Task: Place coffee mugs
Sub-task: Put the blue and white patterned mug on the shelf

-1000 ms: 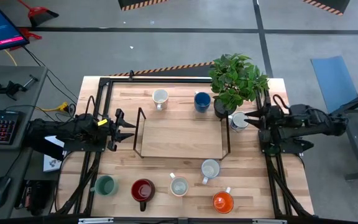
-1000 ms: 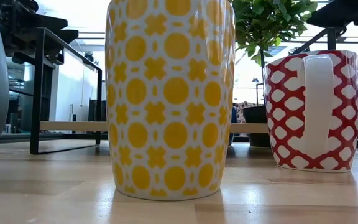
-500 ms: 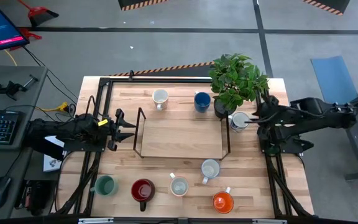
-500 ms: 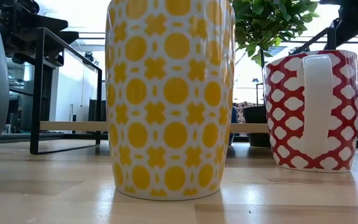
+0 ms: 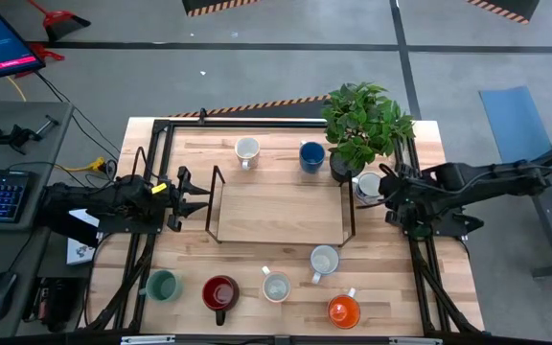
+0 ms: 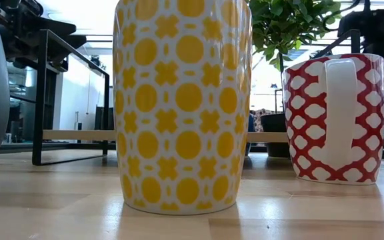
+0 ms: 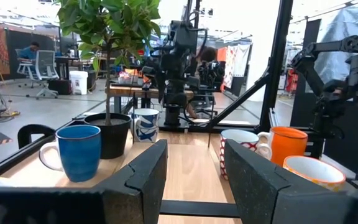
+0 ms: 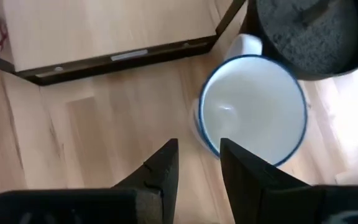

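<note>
Item: blue-rimmed white mug (image 8: 252,109), upright on worktop (image 5: 286,259) beside dark plant pot (image 8: 309,34), just outside black-framed shelf rack (image 5: 281,206).

Right gripper (image 8: 197,163): above mug, jaws parted, nothing held.

Left gripper (image 7: 191,165): waiting at rack's left end, open, empty.

Advice: straddle rim wall, avoid pot, keep mug level.

Surface: pale wood planks, seven other mugs scattered. Room: open workshop, grey floor.

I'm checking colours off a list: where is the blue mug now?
In the high view the blue mug stands at the table's far edge, between a cream mug on its left and the plant pot on its right.
</note>
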You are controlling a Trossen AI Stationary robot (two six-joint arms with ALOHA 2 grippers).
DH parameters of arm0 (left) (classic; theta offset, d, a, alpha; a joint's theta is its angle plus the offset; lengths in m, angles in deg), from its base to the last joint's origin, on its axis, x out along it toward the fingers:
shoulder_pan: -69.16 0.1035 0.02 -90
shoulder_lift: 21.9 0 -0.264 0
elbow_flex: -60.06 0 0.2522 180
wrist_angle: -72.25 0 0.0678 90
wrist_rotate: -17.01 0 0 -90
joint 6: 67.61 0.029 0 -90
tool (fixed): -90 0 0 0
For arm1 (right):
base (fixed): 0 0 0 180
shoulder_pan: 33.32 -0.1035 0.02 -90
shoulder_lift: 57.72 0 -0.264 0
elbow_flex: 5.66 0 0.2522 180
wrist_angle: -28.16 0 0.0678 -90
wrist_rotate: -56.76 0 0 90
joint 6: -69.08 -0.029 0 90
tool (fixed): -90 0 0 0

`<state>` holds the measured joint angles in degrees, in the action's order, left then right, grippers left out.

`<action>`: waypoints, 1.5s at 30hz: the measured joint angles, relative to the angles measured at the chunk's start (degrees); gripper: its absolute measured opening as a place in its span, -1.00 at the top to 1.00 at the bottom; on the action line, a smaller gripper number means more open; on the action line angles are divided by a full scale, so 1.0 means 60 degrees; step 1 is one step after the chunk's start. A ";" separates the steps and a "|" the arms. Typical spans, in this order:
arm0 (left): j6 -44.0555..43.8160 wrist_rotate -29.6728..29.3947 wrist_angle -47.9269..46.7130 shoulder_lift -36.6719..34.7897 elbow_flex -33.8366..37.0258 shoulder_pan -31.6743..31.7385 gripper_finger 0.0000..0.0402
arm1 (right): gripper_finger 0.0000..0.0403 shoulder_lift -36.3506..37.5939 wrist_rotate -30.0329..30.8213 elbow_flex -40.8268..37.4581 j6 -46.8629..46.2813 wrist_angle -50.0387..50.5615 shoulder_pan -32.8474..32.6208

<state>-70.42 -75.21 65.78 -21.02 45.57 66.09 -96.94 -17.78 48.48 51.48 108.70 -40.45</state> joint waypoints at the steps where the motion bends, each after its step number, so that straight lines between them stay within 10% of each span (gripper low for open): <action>1: 0.0000 0.0000 0.0007 0.0000 0.0000 0.0000 0.25 | 0.52 -0.0007 0.0075 0.0000 -0.0043 0.0003 0.0000; 23: -0.0004 -0.0036 -0.0025 0.0000 0.0000 0.0000 0.25 | 0.52 -0.2348 0.0557 0.0025 -0.0766 -0.0409 0.0004; 45: 0.0005 -0.0033 -0.0407 0.0004 0.0004 0.0000 0.25 | 0.52 -0.2138 0.0867 0.0004 -0.1019 -0.0441 0.0004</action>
<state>-70.39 -75.40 63.34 -21.00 45.59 66.09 -109.77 -12.58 48.50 45.36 106.05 -40.43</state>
